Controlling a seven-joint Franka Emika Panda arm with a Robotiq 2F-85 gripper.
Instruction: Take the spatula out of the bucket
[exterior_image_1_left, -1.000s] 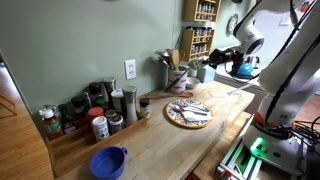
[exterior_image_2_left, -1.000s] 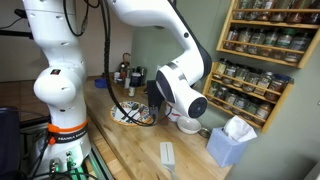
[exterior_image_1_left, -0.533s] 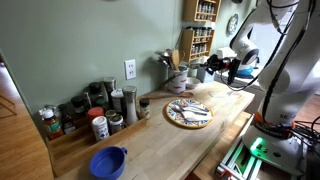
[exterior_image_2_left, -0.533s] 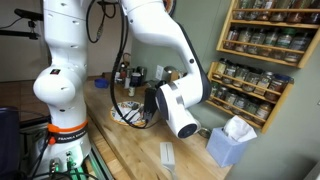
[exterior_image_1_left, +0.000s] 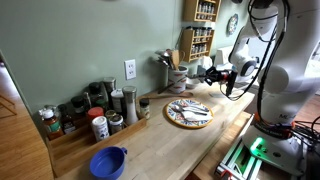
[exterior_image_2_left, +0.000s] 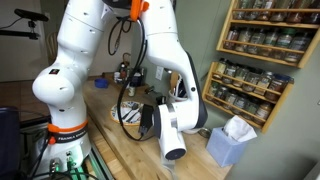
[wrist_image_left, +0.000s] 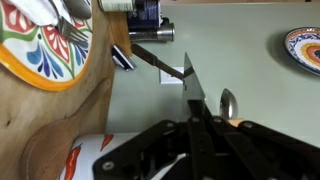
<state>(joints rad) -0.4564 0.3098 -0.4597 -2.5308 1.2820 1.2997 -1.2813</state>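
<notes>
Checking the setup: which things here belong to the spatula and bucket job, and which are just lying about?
Job: spatula, bucket, gripper.
Lying about: patterned plate, blue bowl, spice jars, spice rack.

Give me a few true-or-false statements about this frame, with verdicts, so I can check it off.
1. The blue bowl with a handle sits on the wooden counter. True.
2. The colourful round plate is bare. False: utensils lie on it.
3. The claw is wide open. False: the wrist view shows it closed on a thin dark spatula.
4. A wooden rack of jars hangs on the wall. True.
</notes>
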